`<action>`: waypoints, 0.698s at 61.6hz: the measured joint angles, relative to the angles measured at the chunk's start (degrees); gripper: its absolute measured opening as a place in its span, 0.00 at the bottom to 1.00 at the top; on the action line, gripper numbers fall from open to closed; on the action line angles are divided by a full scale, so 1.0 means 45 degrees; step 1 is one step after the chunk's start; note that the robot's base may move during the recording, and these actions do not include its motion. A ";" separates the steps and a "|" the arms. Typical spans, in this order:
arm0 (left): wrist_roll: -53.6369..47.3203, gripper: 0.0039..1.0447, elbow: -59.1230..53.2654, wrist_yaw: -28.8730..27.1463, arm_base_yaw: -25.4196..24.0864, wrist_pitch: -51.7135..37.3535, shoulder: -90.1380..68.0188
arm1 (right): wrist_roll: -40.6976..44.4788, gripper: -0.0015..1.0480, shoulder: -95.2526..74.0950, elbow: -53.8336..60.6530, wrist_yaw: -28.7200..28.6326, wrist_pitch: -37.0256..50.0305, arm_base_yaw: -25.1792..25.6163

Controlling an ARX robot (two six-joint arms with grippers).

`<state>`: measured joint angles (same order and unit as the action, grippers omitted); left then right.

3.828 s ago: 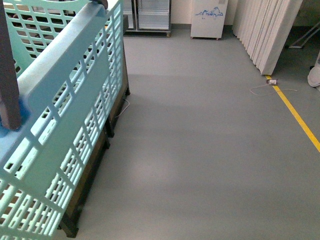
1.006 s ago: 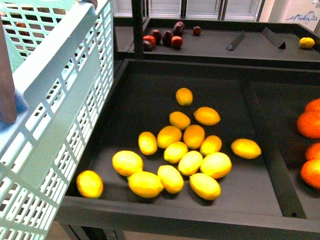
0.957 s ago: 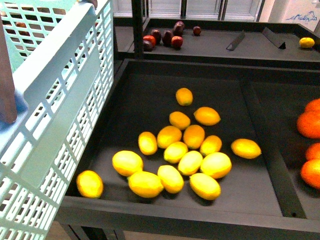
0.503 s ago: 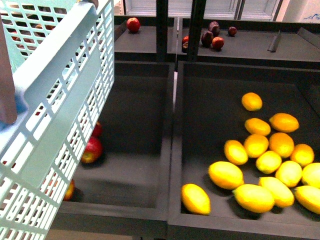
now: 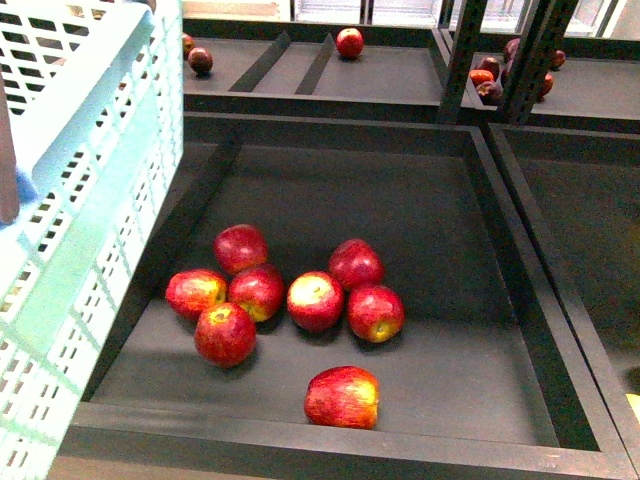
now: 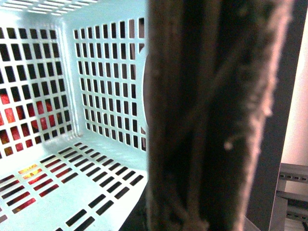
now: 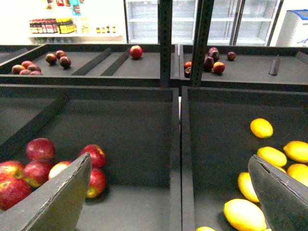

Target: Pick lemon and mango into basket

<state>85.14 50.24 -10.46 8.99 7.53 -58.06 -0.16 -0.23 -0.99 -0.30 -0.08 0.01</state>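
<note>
The turquoise basket (image 5: 90, 200) hangs at the left of the front view, level with the shelf. My left gripper is shut on the basket's brown handle (image 6: 211, 115), which fills the left wrist view and hides the fingers. The basket's slotted floor (image 6: 57, 192) shows no fruit. My right gripper (image 7: 171, 197) is open and empty above the divider between two bins. Several yellow oval fruits lie in the bin beside it, among them a short one (image 7: 261, 128) and a longer one (image 7: 244, 214). I cannot tell lemon from mango here.
A dark shelf bin (image 5: 350, 440) in front holds several red apples (image 5: 316, 300). More red and dark fruit sits on the upper shelf (image 5: 349, 42). A black post (image 7: 165, 38) rises between the bins. Drink coolers stand behind.
The front view has swung left from the yellow-fruit bin to the apple bin. The yellow fruit has almost left that view. The basket stays at the left, still held.
</note>
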 joint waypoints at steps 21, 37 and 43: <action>-0.7990 0.04 0.5095 0.5163 0.1093 0.0238 -0.6096 | 0.0000 0.92 0.0005 0.0000 0.0078 0.0000 0.0000; -0.7786 0.04 0.9496 0.6042 0.2822 0.1336 -1.0763 | 0.0000 0.92 0.0005 0.0000 0.0068 0.0000 0.0000; -0.7577 0.04 1.0278 0.5999 0.3711 0.1418 -1.1710 | 0.0000 0.92 0.0005 0.0000 0.0073 0.0000 0.0000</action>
<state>51.05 96.49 16.53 25.69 13.91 -110.76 -0.16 -0.21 -0.99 0.03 -0.08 0.01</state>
